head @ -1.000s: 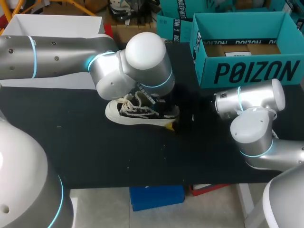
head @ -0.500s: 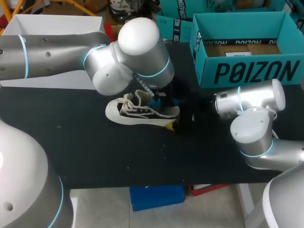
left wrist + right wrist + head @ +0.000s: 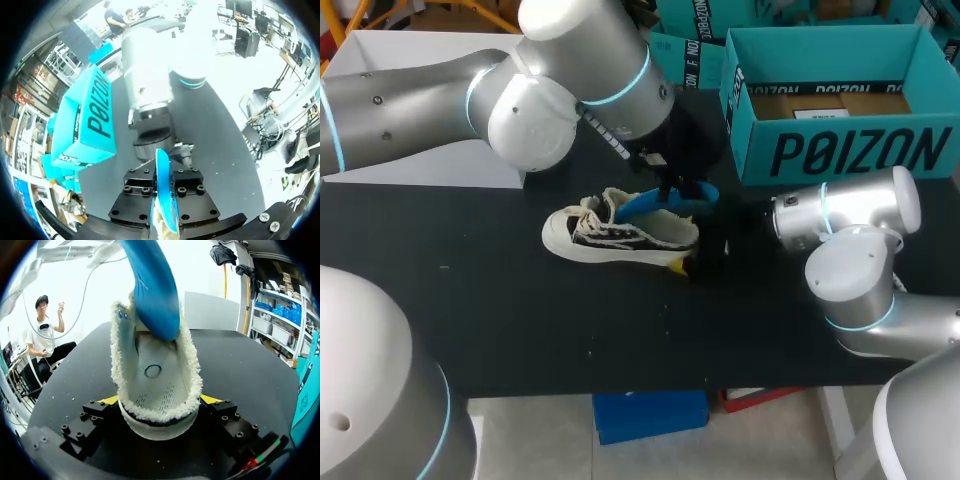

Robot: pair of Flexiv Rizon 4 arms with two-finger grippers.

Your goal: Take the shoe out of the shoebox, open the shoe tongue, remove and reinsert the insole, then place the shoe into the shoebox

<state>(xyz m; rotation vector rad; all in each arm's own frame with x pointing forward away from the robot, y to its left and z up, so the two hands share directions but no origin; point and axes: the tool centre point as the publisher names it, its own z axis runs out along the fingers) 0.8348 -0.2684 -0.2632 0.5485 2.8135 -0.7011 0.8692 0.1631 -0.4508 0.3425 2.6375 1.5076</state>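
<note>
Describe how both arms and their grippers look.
Both the left arm and right arm are silver-grey tubes with rounded white joint caps and glowing light-blue rings at the joints. The left gripper has black, bolted finger blocks; the right gripper has the same black blocks, with yellow tips showing.

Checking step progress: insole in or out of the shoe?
Partly out: blue insole, held by left pincer, sticks up from the shoe, one end inside.
</note>
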